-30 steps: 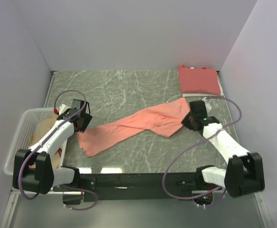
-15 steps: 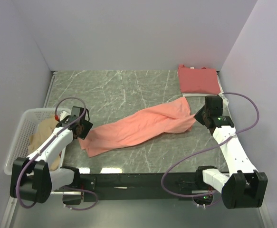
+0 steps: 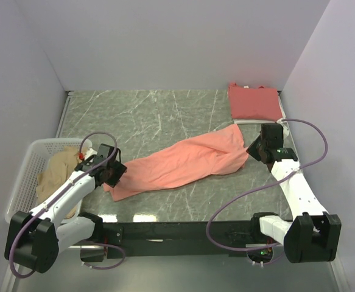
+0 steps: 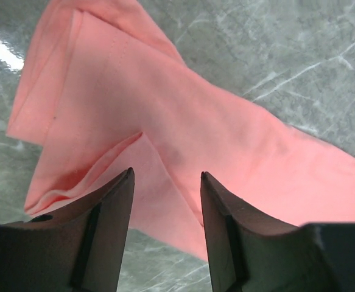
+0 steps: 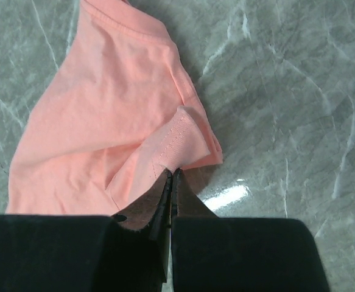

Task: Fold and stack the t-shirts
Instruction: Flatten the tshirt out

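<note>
A salmon-pink t-shirt (image 3: pixel 183 161) lies stretched in a crumpled band across the marble table, from lower left to upper right. My right gripper (image 3: pixel 252 148) is shut on a hemmed fold at its right end (image 5: pixel 180 146). My left gripper (image 3: pixel 113 176) is open over the shirt's left end (image 4: pixel 134 121), with fabric between the fingers (image 4: pixel 110 219) and none gripped. A folded red t-shirt (image 3: pixel 254 102) lies at the far right corner. A tan garment (image 3: pixel 55 173) sits in the white basket (image 3: pixel 20 182) at left.
The white basket stands off the table's left edge beside my left arm. The folded red shirt rests on a white sheet (image 3: pixel 283 115) by the right wall. Grey walls enclose the table on three sides.
My right gripper has pulled the shirt's right end toward the right wall. My left gripper has moved back and right over the shirt's left end, which has shifted slightly.
</note>
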### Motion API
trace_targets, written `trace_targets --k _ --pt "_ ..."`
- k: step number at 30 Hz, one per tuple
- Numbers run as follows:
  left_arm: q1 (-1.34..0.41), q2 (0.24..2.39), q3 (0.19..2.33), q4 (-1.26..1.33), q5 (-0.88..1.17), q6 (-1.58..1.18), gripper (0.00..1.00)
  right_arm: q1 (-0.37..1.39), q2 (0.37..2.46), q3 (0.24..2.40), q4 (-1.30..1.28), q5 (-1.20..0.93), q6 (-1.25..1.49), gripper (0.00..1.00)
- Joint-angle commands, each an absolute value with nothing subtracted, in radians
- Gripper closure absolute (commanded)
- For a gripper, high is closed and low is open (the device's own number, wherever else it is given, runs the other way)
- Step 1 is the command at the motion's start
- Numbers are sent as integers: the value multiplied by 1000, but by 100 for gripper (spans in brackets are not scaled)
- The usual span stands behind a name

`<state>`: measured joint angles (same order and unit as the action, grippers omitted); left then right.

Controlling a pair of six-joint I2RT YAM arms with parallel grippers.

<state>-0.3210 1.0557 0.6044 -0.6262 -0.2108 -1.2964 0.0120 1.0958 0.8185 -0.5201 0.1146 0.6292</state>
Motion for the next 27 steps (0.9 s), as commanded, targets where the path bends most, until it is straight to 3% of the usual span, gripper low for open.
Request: trace_targets --k 1,6,27 --pt "-328 1043 611 -661 -267 -1342 47 6 1071 798 -476 98 612 100" --pt "-328 1086 647 -667 -348 -1353 51 5 1068 784 -466 80 611 100" --pt "-368 1273 670 -649 -330 -1399 59 5 1068 723 -408 37 617 100"
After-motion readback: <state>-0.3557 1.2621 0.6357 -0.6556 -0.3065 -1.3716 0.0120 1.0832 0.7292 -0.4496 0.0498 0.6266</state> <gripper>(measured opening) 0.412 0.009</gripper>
